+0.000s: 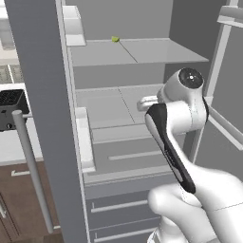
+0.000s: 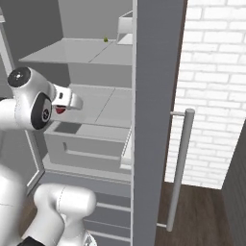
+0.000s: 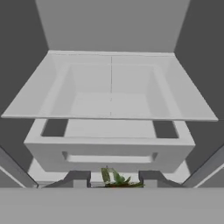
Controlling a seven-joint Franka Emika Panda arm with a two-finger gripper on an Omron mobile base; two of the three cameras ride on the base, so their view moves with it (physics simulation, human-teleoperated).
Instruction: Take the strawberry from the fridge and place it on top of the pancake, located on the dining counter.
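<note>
Strawberry (image 3: pixel 117 180), one, clenched in the pincer (image 3: pixel 114 181) inside the open fridge (image 1: pixel 142 52); one yellow-green item (image 1: pixel 115 39) on the upper shelf

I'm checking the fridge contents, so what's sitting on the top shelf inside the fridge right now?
On the fridge's top shelf sits one small yellow-green item near the back. The shelf's far right end is covered by the open right door in the right base view.

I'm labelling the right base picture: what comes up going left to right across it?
Arm → strawberry → small green item → fridge door → door handle → brick wall.
</note>
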